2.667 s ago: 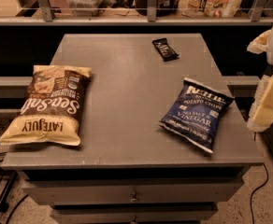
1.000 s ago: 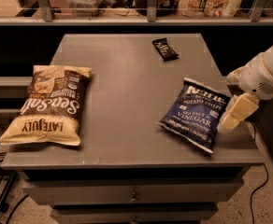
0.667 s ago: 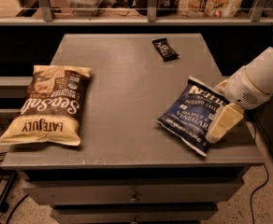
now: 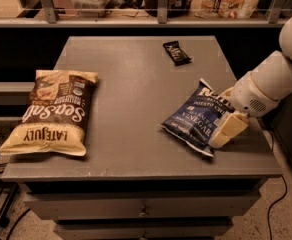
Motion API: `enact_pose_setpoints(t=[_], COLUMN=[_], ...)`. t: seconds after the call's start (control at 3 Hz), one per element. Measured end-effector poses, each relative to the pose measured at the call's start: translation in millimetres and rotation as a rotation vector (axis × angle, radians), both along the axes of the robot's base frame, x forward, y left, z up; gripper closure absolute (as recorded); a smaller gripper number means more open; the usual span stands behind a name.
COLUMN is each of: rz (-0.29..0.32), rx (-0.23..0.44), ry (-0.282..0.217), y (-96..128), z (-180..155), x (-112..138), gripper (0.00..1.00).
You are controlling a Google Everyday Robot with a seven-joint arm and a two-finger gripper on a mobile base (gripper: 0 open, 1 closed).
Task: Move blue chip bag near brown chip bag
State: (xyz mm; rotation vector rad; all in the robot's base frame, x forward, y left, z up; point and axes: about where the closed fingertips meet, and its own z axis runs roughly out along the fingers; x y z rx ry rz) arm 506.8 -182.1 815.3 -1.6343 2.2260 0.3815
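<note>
Warm, dim amber light falls from above on the grey surface (image 4: 136, 84), leaving a soft sheen across its middle. The tool (image 4: 227, 130), at the right edge of the blue chip bag (image 4: 193, 119), catches bright light on its cream casing and drops a dark shadow just to its right. The brown chip bag (image 4: 51, 114) casts a thin shadow along its near edge. The shelf (image 4: 136, 20) behind glows paler, and the gap beneath it falls to black.
</note>
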Motion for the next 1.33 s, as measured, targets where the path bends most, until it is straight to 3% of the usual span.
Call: enact_pose_setpoints(t=[0.67, 1.0, 1.33], rz=[0.001, 0.001, 0.164], rx=[0.000, 0.000, 0.044], ry=[0.000, -0.001, -0.100], y=[0.3, 0.5, 76.7], z=[14.6, 14.8, 64.0], x=[0.0, 0.0, 6.3], gripper=[0.95, 1.00, 1.00])
